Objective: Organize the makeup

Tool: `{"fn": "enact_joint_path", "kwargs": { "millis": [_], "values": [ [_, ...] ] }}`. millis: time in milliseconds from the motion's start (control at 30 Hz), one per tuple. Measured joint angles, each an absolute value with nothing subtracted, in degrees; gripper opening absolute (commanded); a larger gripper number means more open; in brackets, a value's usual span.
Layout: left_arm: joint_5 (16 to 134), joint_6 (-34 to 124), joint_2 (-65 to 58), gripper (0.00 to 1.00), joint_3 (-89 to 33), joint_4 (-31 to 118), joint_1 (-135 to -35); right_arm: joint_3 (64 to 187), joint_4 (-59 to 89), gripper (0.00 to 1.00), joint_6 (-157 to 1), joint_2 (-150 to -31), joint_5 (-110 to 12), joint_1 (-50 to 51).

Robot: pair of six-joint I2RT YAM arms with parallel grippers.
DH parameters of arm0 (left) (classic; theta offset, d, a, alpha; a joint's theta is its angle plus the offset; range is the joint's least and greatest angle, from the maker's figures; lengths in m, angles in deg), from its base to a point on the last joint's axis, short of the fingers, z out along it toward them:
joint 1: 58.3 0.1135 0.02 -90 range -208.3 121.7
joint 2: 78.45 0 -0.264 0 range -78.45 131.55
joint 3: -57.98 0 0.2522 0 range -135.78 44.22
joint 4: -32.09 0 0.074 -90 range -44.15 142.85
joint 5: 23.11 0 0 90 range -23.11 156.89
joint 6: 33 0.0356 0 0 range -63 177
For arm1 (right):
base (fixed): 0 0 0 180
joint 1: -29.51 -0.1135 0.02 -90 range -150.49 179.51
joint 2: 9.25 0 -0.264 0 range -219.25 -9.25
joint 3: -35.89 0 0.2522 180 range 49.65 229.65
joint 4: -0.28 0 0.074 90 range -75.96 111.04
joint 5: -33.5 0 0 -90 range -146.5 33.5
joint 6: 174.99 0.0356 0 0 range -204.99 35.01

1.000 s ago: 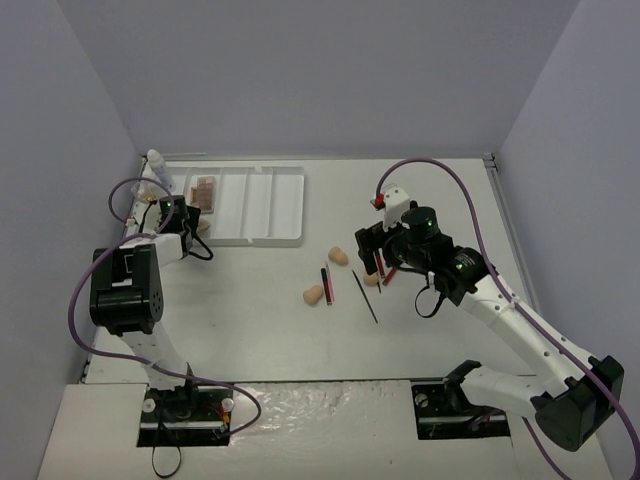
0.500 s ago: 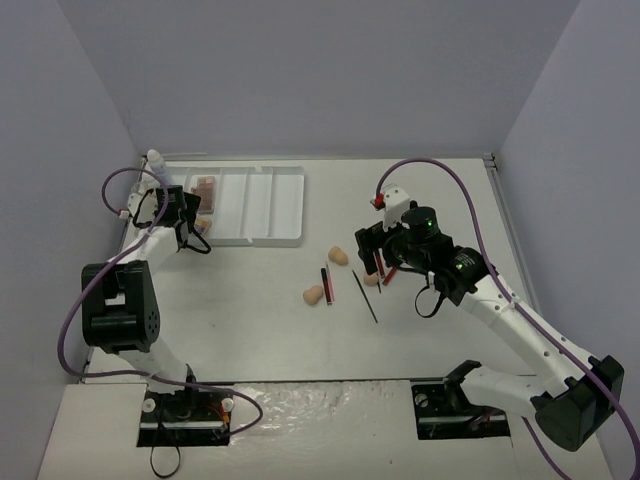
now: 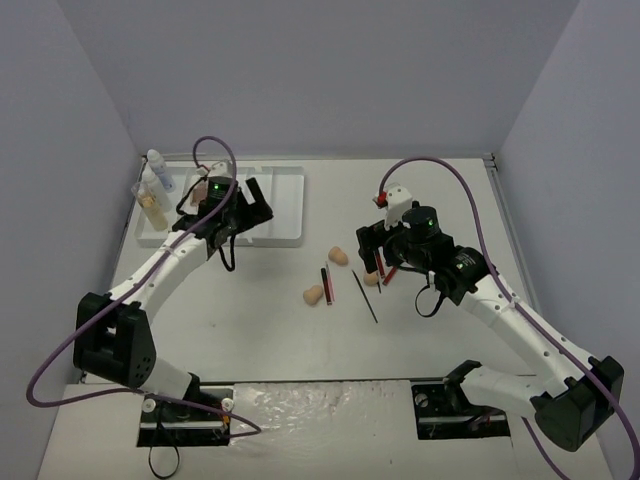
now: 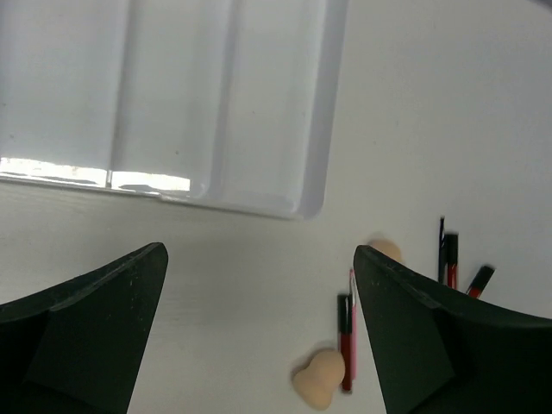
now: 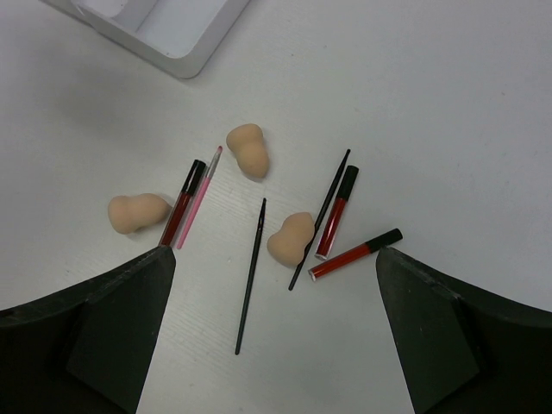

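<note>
Top view: the left gripper (image 3: pixel 253 203) hangs over the white tray (image 3: pixel 285 238) with its fingers spread and nothing between them. A white bottle (image 3: pixel 155 165) and a tan tube (image 3: pixel 150 202) stand at the far left, just inside the tray. The loose stuff sits mid-table: two sponges (image 3: pixel 338 256), a red lip gloss and a black pencil (image 3: pixel 365 297). The right gripper (image 3: pixel 378 263) hovers at the right end of that pile. I think a third sponge peeks out under it, but it's hard to tell from here.

Left wrist: both fingers (image 4: pixel 86 328) are wide apart and empty. The tray's bare compartments fill the top left, and one sponge (image 4: pixel 316 385) lies beside the red lip gloss lower down.

Right wrist: jaws wide apart again, gripping nothing. All three sponges show here (image 5: pixel 248 151), scattered on the table (image 5: pixel 448 103). The black pencil (image 5: pixel 251 276) lies between two of them, the red lip gloss touches a pink brush (image 5: pixel 199 209), and two red lip glosses (image 5: pixel 336 224) lie to the right.
</note>
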State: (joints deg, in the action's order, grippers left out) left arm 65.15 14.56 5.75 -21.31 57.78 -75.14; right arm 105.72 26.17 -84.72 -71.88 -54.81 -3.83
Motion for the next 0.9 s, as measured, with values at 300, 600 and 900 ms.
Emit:
{"fn": "enact_joint_path", "kwargs": {
  "millis": [300, 600, 900],
  "values": [
    [73.2, 30.9, 7.1, 0.82, -19.9, 63.7, -95.1, 105.7, 26.2, 1.0, -83.6, -71.9, -54.9, -3.1],
    [74.8, 34.1, 17.1, 0.64, -19.7, 64.1, -100.9, 105.7, 26.2, 1.0, -83.2, -70.2, -54.9, -2.1],
    [75.8, 34.9, 21.5, 0.31, -19.4, 64.0, -102.7, 105.7, 26.2, 1.0, -83.3, -69.2, -55.0, -1.5]
  ]
}}
